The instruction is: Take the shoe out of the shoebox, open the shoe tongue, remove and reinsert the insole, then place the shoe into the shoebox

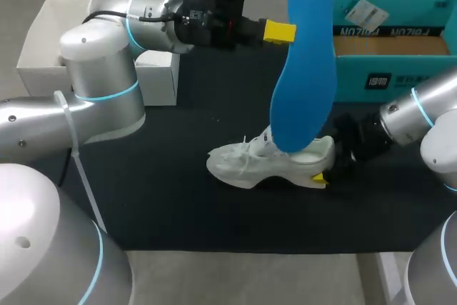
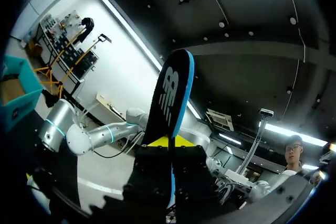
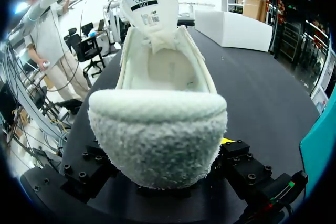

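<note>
A blue insole [image 1: 303, 69] hangs upright in the air above the shoe, and my left gripper [image 1: 282, 31] is shut on its edge. In the left wrist view the insole [image 2: 170, 98] stands edge-on between that gripper's fingers [image 2: 169, 142], its black top side showing. The white shoe [image 1: 264, 166] rests on the black mat with its toe to the left. My right gripper [image 1: 328, 163] is shut on its heel. In the right wrist view the fuzzy heel [image 3: 163, 129] fills the gap in that gripper [image 3: 163, 182], and the tongue [image 3: 140, 3] stands raised over the bare inside.
The teal shoebox [image 1: 378, 80] stands open at the back right with a paper tag inside. A white box [image 1: 43, 48] sits at the back left behind my left arm. The black mat [image 1: 178, 191] covers the table's middle.
</note>
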Tool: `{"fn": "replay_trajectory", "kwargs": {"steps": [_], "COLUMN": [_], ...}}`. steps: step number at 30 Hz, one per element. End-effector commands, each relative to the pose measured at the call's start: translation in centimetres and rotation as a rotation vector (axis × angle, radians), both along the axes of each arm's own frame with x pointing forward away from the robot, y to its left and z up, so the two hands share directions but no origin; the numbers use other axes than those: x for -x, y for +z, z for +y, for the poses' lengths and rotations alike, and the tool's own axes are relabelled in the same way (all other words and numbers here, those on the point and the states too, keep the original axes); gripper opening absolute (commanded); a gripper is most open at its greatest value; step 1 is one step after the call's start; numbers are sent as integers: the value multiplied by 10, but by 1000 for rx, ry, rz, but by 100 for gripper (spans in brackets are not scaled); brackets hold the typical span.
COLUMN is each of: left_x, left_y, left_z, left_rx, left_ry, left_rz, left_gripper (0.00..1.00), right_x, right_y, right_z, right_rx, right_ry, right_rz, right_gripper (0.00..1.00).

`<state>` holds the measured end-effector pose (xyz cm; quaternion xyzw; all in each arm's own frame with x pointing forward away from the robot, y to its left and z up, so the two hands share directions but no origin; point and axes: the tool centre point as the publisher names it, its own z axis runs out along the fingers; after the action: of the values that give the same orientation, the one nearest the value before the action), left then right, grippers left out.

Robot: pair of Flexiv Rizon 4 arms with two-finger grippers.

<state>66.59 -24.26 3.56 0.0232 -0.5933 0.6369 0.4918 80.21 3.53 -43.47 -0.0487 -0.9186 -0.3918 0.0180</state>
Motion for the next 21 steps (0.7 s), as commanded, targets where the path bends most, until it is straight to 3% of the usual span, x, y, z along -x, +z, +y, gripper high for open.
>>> {"fn": "replay_trajectory", "kwargs": {"steps": [1,8,13,21], "left_x": [3,37,61,84], "left_y": [-10,-28,-30,-17], "left_z": [10,4,-8,2], "left_rx": [-18,20,36,92], "left_ry": [-17,22,43,56], "left_rz": [-19,12,49,79], "left_gripper": [0,0,0,0], "right_x": [1,1,1,1], "right_y": [-5,-5,-5,-5], "right_z": [3,3,3,3], "right_rx": [3,3,3,3], "right_ry": [-1,-1,-1,-1], "right_rz": [0,0,0,0], "right_gripper": [0,0,0,0]}}
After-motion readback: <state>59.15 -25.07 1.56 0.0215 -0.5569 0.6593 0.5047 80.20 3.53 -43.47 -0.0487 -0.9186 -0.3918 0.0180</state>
